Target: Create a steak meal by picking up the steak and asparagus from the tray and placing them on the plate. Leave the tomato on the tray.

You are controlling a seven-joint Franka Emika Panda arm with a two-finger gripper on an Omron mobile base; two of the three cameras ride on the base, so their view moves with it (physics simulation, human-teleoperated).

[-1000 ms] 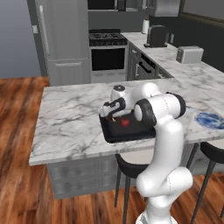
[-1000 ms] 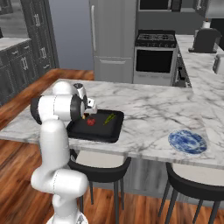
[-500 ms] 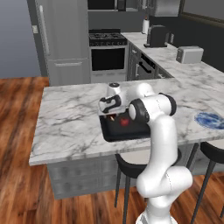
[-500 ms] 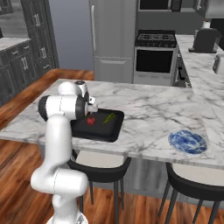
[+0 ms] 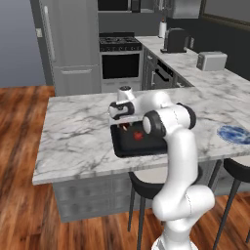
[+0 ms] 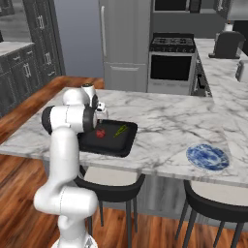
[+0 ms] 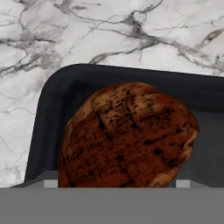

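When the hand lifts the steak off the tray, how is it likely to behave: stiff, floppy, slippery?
The steak looks thick and rounded, so it would probably hold its shape rather than flop. Its charred, uneven surface suggests reasonable grip. Its domed top may let it shift if pinched off-centre. It lies flat on the tray, so rolling seems unlikely.

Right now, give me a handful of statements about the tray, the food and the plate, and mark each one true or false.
1. The steak lies in a corner of the black tray. True.
2. The plate already holds the asparagus. False: the asparagus is on the tray, and the plate holds no food.
3. The tomato sits on the tray. True.
4. The plate touches the tray. False: a stretch of marble counter separates them.
5. The gripper is down at the tray. True.
6. The tray stands on the stove. False: it rests on the marble counter.
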